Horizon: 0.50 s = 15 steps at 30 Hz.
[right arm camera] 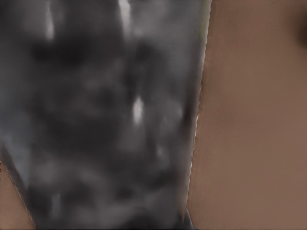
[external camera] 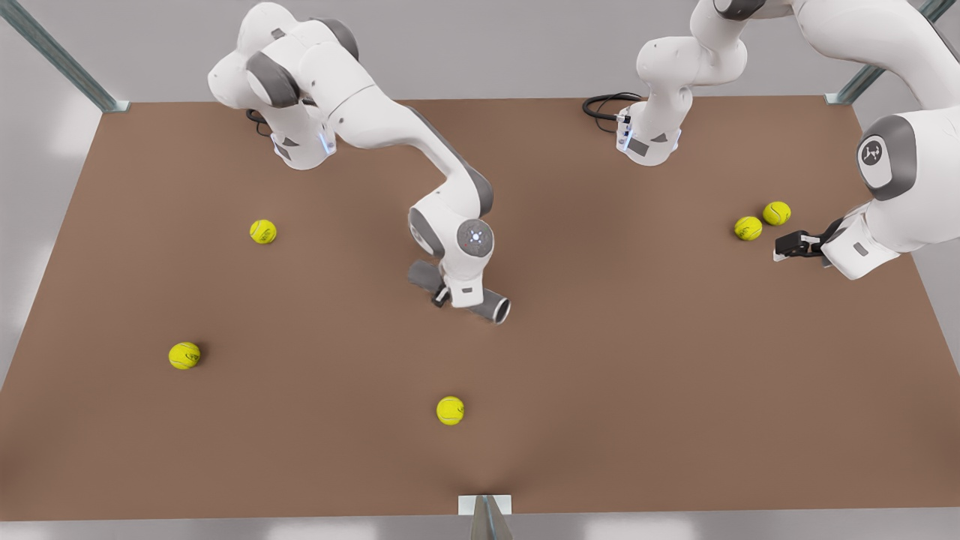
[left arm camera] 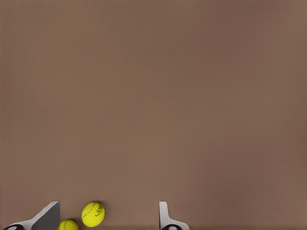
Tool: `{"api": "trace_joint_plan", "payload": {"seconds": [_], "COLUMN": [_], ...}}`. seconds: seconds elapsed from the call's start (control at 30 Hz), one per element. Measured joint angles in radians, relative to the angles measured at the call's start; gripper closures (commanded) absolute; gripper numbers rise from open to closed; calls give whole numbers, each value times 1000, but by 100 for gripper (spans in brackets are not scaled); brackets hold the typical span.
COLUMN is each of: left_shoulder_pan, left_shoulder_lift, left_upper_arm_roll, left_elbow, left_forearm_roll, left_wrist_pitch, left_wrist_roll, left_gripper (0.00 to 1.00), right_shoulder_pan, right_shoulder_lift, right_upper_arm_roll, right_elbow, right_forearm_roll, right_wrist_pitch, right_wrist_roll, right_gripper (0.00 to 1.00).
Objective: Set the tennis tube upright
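Front view: the right gripper (external camera: 459, 296) sits pressed down over the middle of the tennis tube (external camera: 491, 305), which lies flat near the centre of the brown desk (external camera: 637, 360), well apart from every edge. The arm's wrist hides the fingers, so whether they have closed on the tube cannot be told. The right wrist view, taken almost against the dark grey tube (right arm camera: 105, 115), shows its mottled metal side with a strip of desk beside it, but no fingers.

The tube's long axis runs flat along the desk, slanting from the front view's left and slightly back toward the front view's right and slightly forward. Its silvery-rimmed open end (external camera: 501, 309) points to the front view's right and toward the near edge; the other end juts out behind the wrist.

The step in hand looks like taking hold of the tube at mid-length. The next move would call for a firm pinch, a lift clear of the desk, and a quarter-turn of the wrist so that one end faces down before setting it down.

The left gripper (external camera: 787, 246) waits near the desk's edge on the front view's right, fingers spread and empty, just beside two tennis balls (external camera: 762, 220); the left wrist view shows its fingertips (left arm camera: 164, 213) parted with those two balls (left arm camera: 92, 213) close by. Three more balls (external camera: 262, 231) lie scattered elsewhere.
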Motion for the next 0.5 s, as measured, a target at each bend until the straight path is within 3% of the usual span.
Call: {"api": "trace_joint_plan", "payload": {"seconds": [0.37, 0.5], "left_shoulder_pan": [6, 5], "left_shoulder_lift": [4, 6], "left_upper_arm_roll": [0, 0], "left_elbow": [-1, -1], "left_forearm_roll": [0, 0], "left_wrist_pitch": [0, 1], "left_wrist_roll": [0, 0], "left_gripper": [0, 0], "right_shoulder_pan": [105, 128], "right_shoulder_lift": [116, 130], "right_upper_arm_roll": [-10, -24], "right_elbow": [0, 0], "right_forearm_roll": [12, 22], "right_wrist_pitch": [248, 282], "right_wrist_roll": [-140, -171], "right_gripper": [30, 23]}}
